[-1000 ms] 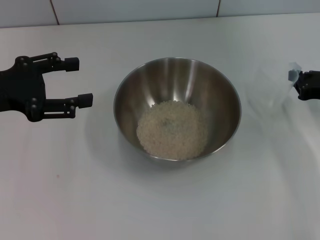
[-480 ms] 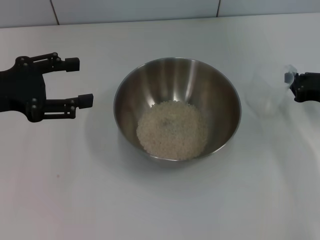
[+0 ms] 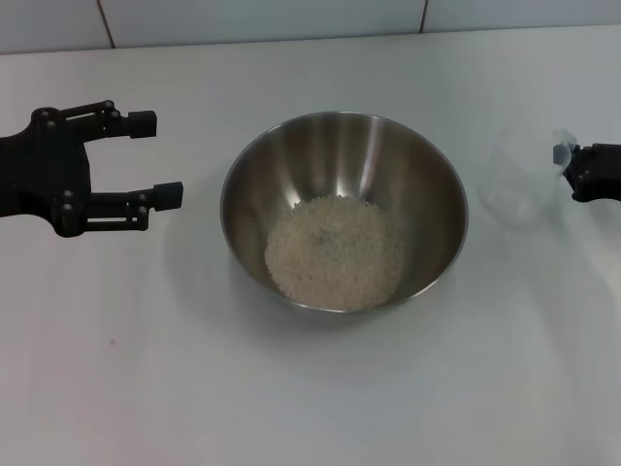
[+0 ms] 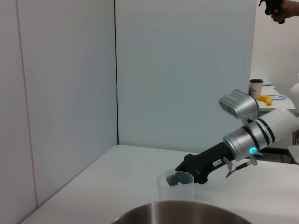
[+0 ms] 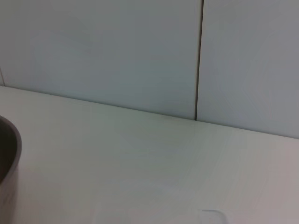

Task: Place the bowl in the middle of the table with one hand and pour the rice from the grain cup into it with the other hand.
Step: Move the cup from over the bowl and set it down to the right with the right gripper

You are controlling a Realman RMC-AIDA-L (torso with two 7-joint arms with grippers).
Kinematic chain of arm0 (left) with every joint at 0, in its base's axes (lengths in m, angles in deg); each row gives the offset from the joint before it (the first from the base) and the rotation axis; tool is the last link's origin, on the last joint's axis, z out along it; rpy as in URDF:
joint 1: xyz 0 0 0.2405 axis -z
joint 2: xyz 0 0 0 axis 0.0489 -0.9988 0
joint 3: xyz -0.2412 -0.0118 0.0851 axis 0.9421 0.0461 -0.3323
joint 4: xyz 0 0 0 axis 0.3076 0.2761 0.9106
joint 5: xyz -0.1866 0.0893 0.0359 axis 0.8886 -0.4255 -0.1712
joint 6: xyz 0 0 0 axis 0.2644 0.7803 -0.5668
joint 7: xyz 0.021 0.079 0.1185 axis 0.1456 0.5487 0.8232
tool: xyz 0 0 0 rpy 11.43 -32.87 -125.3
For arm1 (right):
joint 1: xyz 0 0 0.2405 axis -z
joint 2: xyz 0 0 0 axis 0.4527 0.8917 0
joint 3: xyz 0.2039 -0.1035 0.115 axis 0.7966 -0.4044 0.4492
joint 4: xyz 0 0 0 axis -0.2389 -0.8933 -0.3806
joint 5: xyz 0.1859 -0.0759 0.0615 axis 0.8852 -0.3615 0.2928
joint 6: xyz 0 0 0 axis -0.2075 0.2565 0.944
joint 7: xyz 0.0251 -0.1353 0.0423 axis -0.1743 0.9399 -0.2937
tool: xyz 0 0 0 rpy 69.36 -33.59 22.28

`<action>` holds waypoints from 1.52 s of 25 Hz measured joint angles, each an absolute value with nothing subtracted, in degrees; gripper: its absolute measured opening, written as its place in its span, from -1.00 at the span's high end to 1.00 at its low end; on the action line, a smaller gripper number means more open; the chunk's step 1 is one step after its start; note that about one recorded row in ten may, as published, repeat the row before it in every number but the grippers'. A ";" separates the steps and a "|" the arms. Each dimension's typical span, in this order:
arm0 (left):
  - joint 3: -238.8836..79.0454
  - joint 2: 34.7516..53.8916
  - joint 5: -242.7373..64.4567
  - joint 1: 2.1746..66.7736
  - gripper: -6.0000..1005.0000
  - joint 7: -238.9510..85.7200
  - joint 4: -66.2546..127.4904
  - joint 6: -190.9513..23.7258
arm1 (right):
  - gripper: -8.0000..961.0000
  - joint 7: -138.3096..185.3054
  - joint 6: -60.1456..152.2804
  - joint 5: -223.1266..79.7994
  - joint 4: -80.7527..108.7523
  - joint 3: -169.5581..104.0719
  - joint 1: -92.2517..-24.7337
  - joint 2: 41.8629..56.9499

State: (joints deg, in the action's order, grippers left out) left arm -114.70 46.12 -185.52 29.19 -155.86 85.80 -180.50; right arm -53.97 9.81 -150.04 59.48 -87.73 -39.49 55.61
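The steel bowl (image 3: 388, 170) stands in the middle of the white table (image 3: 310, 408) with a mound of rice (image 3: 335, 252) in its bottom. The clear grain cup (image 3: 514, 184) stands upright to the right of the bowl and looks empty. My right gripper (image 3: 568, 167) at the right edge is shut on the cup's rim; the left wrist view shows this grip (image 4: 180, 177) on the cup (image 4: 174, 187) beyond the bowl's rim (image 4: 182, 207). My left gripper (image 3: 155, 158) is open and empty, left of the bowl, apart from it.
A white panelled wall (image 3: 291, 19) runs along the table's far edge. The right wrist view shows the bowl's side (image 5: 7, 154) and bare tabletop. Far behind, the left wrist view shows a banana (image 4: 264, 99) and a paper cup (image 4: 255, 87) on another table.
My right gripper has hardly moved and still holds the grain cup beside the bowl. The left gripper, bowl and rice have not moved.
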 joint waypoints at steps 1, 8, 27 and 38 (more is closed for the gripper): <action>-114.70 46.12 -185.52 29.19 -0.68 -155.86 85.81 -180.50 | 0.66 -53.97 9.77 -150.03 59.33 -87.73 -39.53 55.60; -114.70 46.39 -185.52 28.97 -0.68 -155.90 86.44 -180.72 | 0.65 -53.83 9.47 -150.17 58.87 -88.10 -39.78 55.60; -114.71 46.65 -185.52 28.64 -0.68 -156.26 87.91 -180.85 | 0.46 -53.81 7.80 -150.92 59.44 -87.85 -37.87 55.71; -114.40 46.65 -185.52 28.24 -0.68 -156.36 88.19 -181.78 | 0.37 -53.82 3.11 -150.41 62.40 -87.70 -33.70 55.95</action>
State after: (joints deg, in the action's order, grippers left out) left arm -114.40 46.65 -185.52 28.24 -156.36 88.19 -181.78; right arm -53.82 3.11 -150.41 62.40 -87.70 -33.70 55.95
